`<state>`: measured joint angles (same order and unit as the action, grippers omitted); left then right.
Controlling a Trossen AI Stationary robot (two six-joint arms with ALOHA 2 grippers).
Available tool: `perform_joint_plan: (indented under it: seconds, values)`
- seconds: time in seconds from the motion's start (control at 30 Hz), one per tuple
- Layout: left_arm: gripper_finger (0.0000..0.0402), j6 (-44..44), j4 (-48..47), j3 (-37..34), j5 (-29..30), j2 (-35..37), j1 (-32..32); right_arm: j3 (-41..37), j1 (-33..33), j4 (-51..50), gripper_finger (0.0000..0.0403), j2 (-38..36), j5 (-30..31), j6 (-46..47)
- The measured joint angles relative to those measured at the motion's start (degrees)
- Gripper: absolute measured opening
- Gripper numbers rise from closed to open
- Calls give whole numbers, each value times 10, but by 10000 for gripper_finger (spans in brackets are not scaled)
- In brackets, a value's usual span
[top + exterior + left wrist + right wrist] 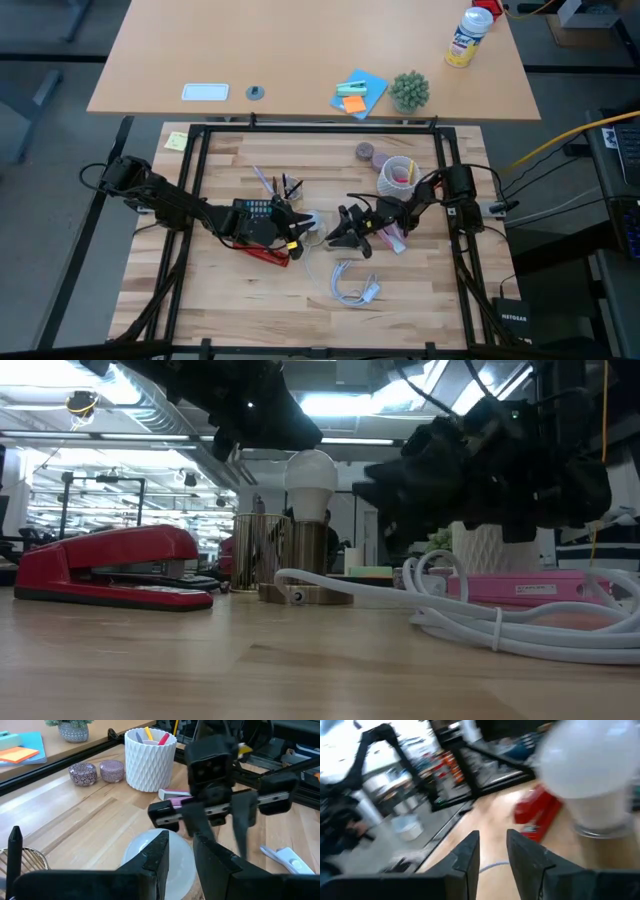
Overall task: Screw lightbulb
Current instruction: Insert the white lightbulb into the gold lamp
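Note:
The frosted-white lightbulb [310,480] stands upright with its screw end in a brass socket [312,550] on a round wooden base [305,596] at the table's middle [313,220]. My left gripper [297,228] comes from the left and hovers right over the bulb's top [137,851]. Its fingers are a narrow gap apart. My right gripper [340,232] is open just to the right of the bulb, level with it, and points at it [222,832]. In the right wrist view the bulb [590,765] is close ahead, to one side of the fingers. My left gripper stands over the bulb's top from above, slanting from the table's left. I cannot tell whether its fingers [160,852] touch the glass.
A red stapler [110,565] and a calculator [258,210] lie under my left arm. A brass mesh pen holder [255,550] stands behind the bulb. A white looped cable [350,285] lies nearer the front. A white cup [397,177], a pink box [530,585] and two small tins [82,772] are at the right.

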<state>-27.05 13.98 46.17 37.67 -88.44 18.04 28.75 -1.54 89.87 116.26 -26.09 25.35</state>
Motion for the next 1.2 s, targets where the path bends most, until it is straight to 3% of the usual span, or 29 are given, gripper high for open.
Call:
perform_joint_plan:
  seconds: [0.17, 0.43, 0.6, 0.77, 0.97, 1.2]
  values:
    - [82, 0, 0, 0, 0, 0, 0, 2, 0, 3, 91, -37, -71, -17]
    - [82, 0, 1, 0, 0, 0, 0, 2, 1, 0, 27, -105, -70, -21]
    - [82, 0, 1, 0, 0, 0, 0, 5, 1, 1, 5, -122, 9, -56]
    - [82, 0, 2, 0, 0, 0, 0, 41, 1, -71, 18, -122, 127, -79]
    - [81, 1, -4, -1, 3, 1, 0, 110, 1, -232, 18, -123, 144, -127]
    - [81, 0, 1, 0, 0, 0, 0, 118, 1, -233, 5, -123, 157, -154]
